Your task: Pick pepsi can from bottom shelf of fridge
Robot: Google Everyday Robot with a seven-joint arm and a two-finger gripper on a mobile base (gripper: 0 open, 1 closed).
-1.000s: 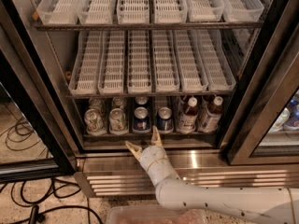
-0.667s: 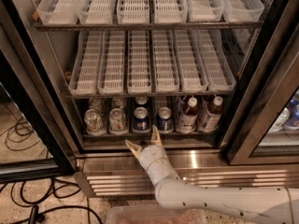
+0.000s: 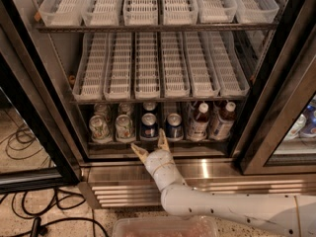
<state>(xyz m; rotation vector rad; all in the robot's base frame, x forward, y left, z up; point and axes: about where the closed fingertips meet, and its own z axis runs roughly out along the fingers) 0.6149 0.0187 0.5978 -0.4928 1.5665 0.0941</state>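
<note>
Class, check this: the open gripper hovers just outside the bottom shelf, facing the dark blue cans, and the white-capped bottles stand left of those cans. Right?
No. The camera view shows the white-capped bottles right of the pepsi cans; silver-green cans stand on their left. The rest holds: the open gripper is just outside the bottom shelf, facing the blue cans.

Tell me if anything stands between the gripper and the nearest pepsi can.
The open gripper hovers just outside the bottom shelf, in front of the nearest pepsi can. Only the shelf's low front rail crosses between them; no other can or bottle is in the way.
</note>
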